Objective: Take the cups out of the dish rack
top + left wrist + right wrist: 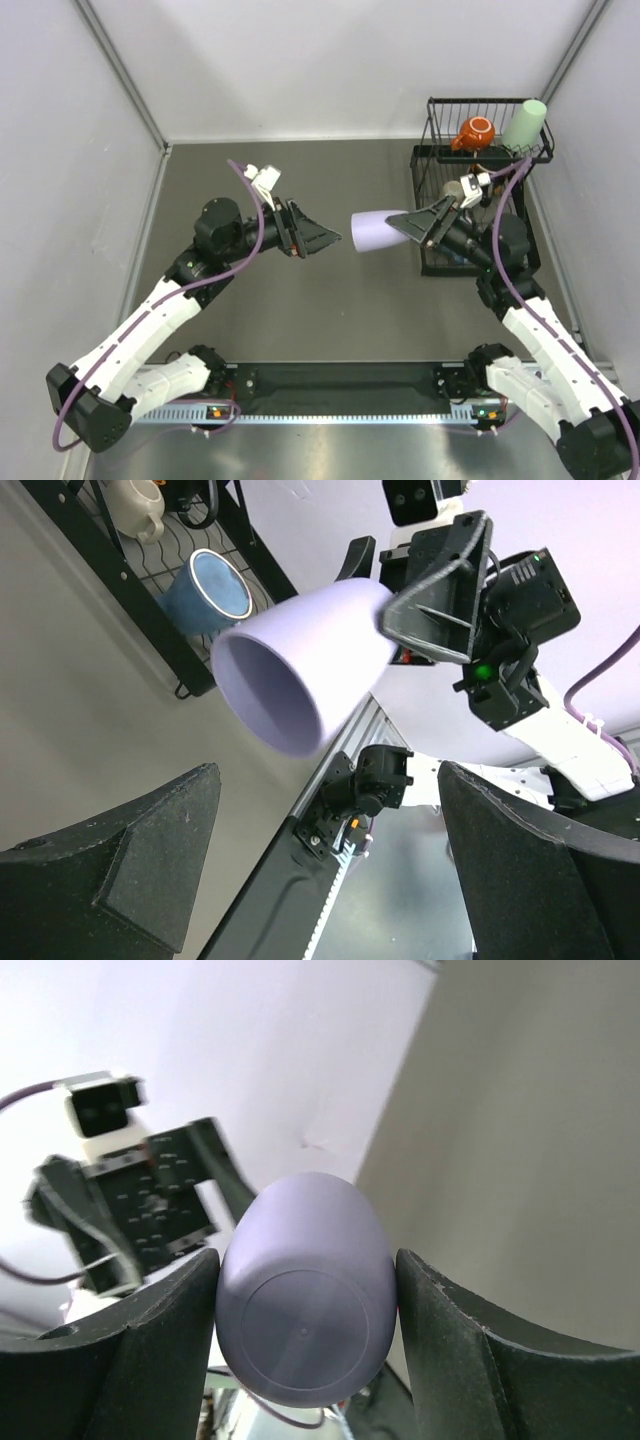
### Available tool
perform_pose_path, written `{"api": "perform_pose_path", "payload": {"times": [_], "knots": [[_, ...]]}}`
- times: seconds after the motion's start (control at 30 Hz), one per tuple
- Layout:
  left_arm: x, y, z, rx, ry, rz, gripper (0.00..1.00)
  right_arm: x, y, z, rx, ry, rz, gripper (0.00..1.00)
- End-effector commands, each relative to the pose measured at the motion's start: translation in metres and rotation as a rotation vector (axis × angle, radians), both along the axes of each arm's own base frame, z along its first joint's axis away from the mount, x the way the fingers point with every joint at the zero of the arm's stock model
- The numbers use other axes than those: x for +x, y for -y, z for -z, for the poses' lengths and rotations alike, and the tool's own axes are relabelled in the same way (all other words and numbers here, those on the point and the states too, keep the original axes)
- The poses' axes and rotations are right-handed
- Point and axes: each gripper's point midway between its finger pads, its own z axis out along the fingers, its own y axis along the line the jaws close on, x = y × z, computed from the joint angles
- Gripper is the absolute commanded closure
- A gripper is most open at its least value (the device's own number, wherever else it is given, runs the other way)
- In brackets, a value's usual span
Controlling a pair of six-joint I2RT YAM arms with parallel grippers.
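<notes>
Top external view: the right gripper (pixel 405 226) clasped the lavender tumbler (pixel 372 230) by its base end. It held the cup on its side above the table (pixel 300 310), just left of the dish rack (pixel 418 200), with the open mouth turned toward the left gripper (pixel 330 240). The left gripper's jaws stood spread wide with nothing between them (near the tumbler's rim, but apart from it). The small orange mug (pixel 474 132) and the pale green tumbler (pixel 525 125) sat in the rack's raised basket. The left wrist camera caught the blue mug (pixel 205 595) and the small beige mug (pixel 135 505) on the lower wires. Seen from the right wrist, both fingers pressed the tumbler's sides.
</notes>
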Motion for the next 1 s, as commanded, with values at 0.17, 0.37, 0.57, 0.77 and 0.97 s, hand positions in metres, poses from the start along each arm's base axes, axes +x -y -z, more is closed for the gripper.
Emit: {"api": "perform_pose_path", "payload": {"times": [0.17,0.37,0.57,0.77,0.97], "knots": [[0.0,0.006,-0.019,-0.105,0.046,0.021,0.06,-0.023,-0.023,-0.07,0.201,0.248,-0.074,1.0],[-0.008,0.01,-0.025,-0.181,0.031,0.072,0.08,-0.029,-0.036,-0.067,0.227,0.259,-0.117,1.0],[-0.011,0.01,-0.031,-0.214,0.043,0.089,0.19,-0.032,-0.042,-0.061,0.264,0.271,-0.15,1.0],[-0.012,0.011,-0.028,-0.23,0.035,0.094,0.34,-0.028,-0.049,-0.05,0.25,0.244,-0.159,1.0],[-0.013,0.013,-0.028,-0.226,0.04,0.115,0.6,-0.027,-0.059,-0.048,0.238,0.24,-0.183,0.94]]}}
